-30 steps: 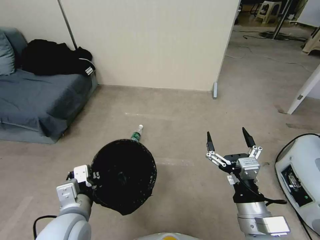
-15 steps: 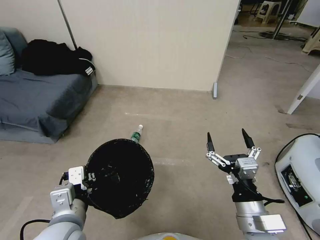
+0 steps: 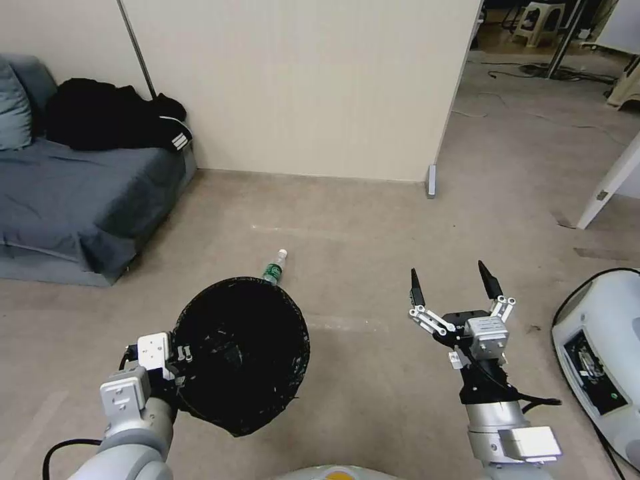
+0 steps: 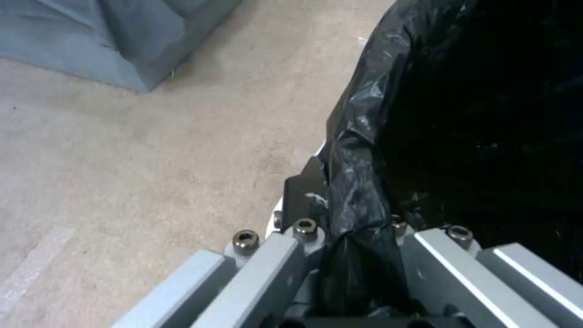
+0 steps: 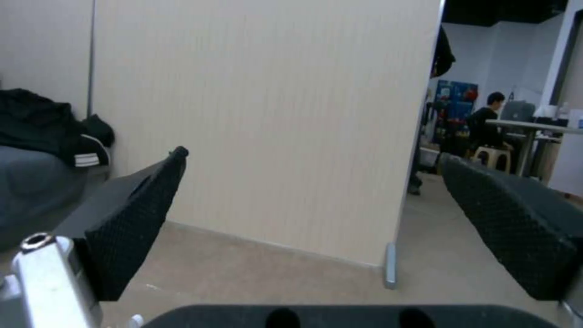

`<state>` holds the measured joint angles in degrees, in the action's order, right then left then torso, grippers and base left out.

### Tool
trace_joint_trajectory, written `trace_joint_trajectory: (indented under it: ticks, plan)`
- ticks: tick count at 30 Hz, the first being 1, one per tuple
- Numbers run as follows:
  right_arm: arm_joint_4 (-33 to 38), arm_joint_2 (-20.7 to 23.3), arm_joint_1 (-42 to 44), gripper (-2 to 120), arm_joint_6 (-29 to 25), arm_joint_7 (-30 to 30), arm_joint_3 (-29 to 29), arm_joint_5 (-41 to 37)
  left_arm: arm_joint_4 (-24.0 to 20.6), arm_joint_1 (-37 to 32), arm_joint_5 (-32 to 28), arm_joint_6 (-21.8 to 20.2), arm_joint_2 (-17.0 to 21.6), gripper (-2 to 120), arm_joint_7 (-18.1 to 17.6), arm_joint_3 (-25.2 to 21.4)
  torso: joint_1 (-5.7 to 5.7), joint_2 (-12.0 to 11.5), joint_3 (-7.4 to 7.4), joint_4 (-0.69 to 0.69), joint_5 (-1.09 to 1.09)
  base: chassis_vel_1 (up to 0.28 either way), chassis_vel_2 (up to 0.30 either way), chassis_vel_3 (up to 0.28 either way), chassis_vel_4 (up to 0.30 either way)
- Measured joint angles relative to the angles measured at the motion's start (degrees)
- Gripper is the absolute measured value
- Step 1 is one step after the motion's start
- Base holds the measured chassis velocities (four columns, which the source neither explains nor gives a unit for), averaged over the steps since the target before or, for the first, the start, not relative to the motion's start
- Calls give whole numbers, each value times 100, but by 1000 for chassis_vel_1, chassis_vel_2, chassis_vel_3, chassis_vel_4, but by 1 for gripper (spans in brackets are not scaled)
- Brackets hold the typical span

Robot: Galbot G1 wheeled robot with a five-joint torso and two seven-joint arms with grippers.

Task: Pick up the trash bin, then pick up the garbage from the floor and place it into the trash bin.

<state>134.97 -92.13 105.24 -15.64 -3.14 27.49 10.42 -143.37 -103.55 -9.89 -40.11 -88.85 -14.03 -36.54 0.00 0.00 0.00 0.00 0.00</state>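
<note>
My left gripper [image 3: 179, 357] is shut on the rim of the trash bin [image 3: 240, 353], which hangs above the floor with its black-lined mouth facing up. In the left wrist view the fingers [image 4: 304, 196] pinch the glossy black liner of the trash bin [image 4: 364, 150]. One piece of garbage, a small bottle [image 3: 273, 268] with a white cap and green label, lies on the floor just beyond the bin's far edge. My right gripper [image 3: 450, 281] is held out to the right of the bin, open and holding nothing; its black fingertips [image 5: 140, 214] stand wide apart.
A grey sofa [image 3: 73, 193] with black clothes [image 3: 110, 115] on it stands at the left. A beige partition wall [image 3: 300, 87] runs ahead, with an opening to its right. A white machine [image 3: 603, 347] sits at the right edge. Bare floor lies ahead.
My left arm with the bin has risen a little, then held still. The right gripper has barely moved, still open.
</note>
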Motion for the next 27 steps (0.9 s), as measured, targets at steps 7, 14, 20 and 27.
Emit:
trace_joint_trajectory:
  ticks: [7, 14, 20, 27]
  plan:
    - [17, 0, 15, 100, 2, -6, 14, 1, 3, 16, 7, 3, -16, 1, 7, 21, 0, 0, 0, 0, 0, 42, 39, 28, 34]
    - [-30, 0, 12, 100, 0, -16, 7, 12, 6, 15, -22, 3, -6, 1, 11, 12, 0, 0, 0, 0, 0, 63, 47, 62, 61]
    - [-30, 0, 20, 100, 0, -22, 9, 12, 9, 28, -59, 3, 8, 1, 13, -1, 0, 0, 0, 0, 0, 87, 63, 80, 85]
    - [-1, 0, 34, 100, 3, -24, 14, 11, 11, 27, -63, 14, 21, 1, 11, 5, 0, 0, 0, 1, 0, 92, 82, 79, 90]
